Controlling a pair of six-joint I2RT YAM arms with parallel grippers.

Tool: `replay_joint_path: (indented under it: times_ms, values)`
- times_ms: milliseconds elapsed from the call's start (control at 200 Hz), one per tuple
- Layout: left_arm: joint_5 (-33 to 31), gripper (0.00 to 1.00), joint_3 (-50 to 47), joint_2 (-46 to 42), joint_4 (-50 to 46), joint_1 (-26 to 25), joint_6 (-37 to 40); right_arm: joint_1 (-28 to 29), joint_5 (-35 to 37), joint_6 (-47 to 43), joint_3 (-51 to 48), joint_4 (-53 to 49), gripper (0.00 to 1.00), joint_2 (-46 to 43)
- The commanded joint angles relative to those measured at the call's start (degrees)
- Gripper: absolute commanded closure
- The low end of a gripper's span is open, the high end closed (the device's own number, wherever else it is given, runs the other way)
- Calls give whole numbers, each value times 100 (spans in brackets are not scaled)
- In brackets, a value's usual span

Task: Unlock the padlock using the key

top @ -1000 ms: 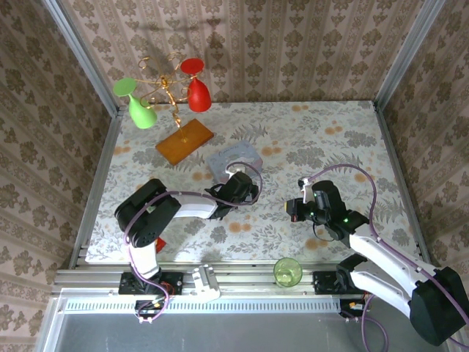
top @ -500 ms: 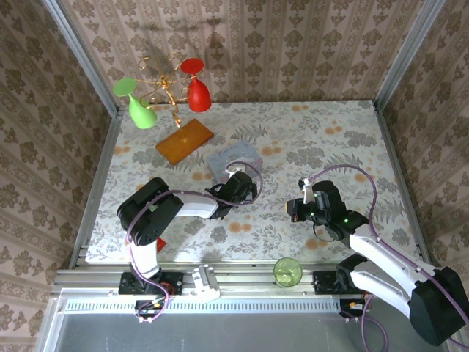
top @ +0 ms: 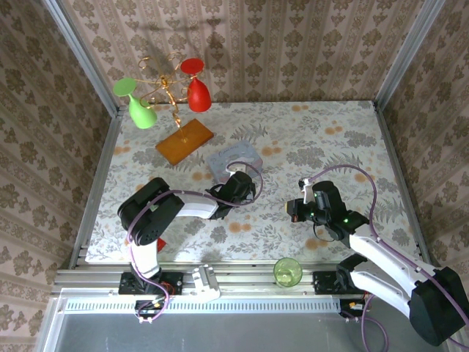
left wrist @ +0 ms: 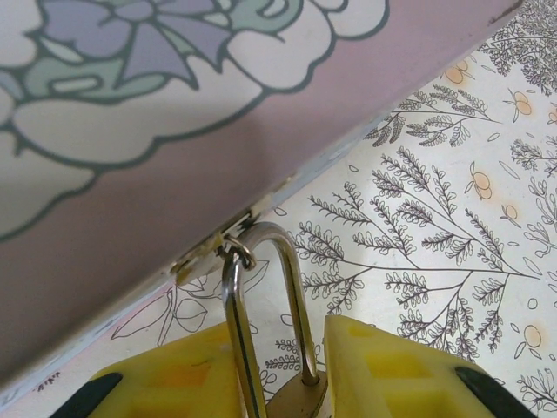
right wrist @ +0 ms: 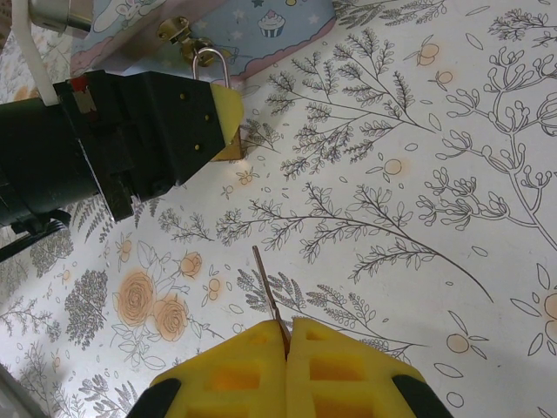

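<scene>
The padlock (left wrist: 300, 396) is a small brass block whose silver shackle (left wrist: 261, 235) hangs through the hasp of the pale blue tin (left wrist: 130, 174). My left gripper (left wrist: 280, 348) is part open around the brass body, one yellow finger (left wrist: 392, 366) on each side. The right wrist view shows the padlock (right wrist: 231, 150) under the left gripper's tip, at the tin's (right wrist: 261, 26) front edge. My right gripper (right wrist: 287, 326) is shut on the key (right wrist: 265, 283), whose thin blade sticks out toward the padlock, well short of it. From above, the left gripper (top: 238, 176) is at the tin (top: 234, 156) and the right gripper (top: 292, 210) is to its right.
An orange-brown wooden base lies behind and to the left of the tin. A wire stand with green and red glasses (top: 168, 92) is in the far left corner. A green cup (top: 287, 271) sits on the near rail between the arm bases. Patterned walls enclose the table.
The left gripper's jaws have narrowed around the padlock. Both arms have stayed almost where they were.
</scene>
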Motion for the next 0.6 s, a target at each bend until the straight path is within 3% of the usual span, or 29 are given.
replay_joint_path:
  times_ms: [0,260,405,515,595]
  values:
    - [39,71,-21,-25,103,30,67,-44,81,-29,-70,-74,100,-74]
    - [-67,67,143,267,-200,-17,-10,-47,91,-17,-68,-90,100,-83]
    - [-66,77,139,279,-128,-42,37,-54,97,-21,-73,-93,100,-101]
    - [-103,95,35,60,-67,-71,36,-54,91,-3,-79,-95,100,-114]
    - [44,97,-86,-122,45,-51,-108,-54,62,53,-96,-82,100,-140]
